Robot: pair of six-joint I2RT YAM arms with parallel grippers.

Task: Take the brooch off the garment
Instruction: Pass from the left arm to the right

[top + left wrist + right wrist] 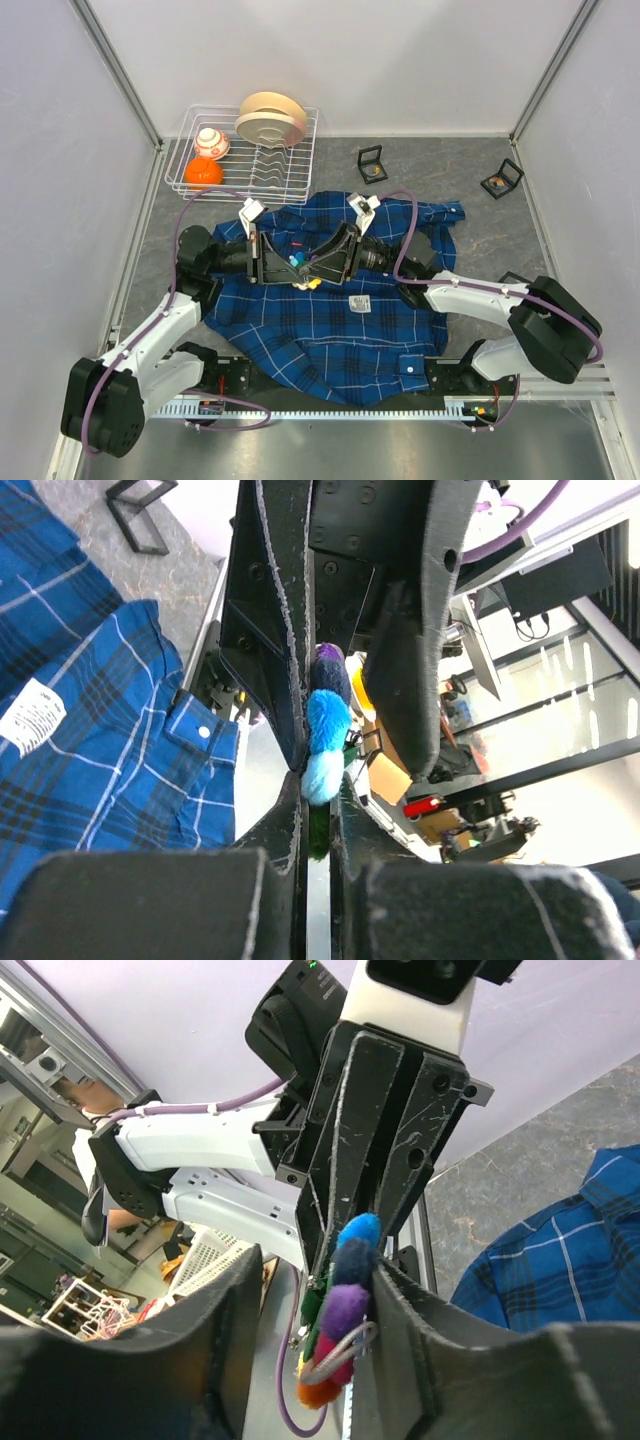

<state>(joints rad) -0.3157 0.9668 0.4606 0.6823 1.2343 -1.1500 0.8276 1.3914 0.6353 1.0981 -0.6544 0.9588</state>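
Observation:
The dark-blue plaid shirt [330, 320] lies spread on the table; it also shows in the left wrist view [90, 750] and the right wrist view [560, 1260]. Both grippers meet tip to tip just above its upper middle. The brooch [303, 270] is a round cluster of coloured pom-poms with a metal pin. My left gripper [292, 268] [318, 810] is shut on the brooch's green and light-blue side [325, 730]. My right gripper [318, 264] [318, 1270] is open around the brooch [345, 1300], which rests against one of its fingers [430, 1350].
A white wire dish rack [240, 150] at the back left holds plates [270, 118], an orange bowl [203, 172] and a white-orange bowl [211, 143]. Two small black boxes [371, 165] [501, 181] sit behind the shirt on the grey table. Walls enclose three sides.

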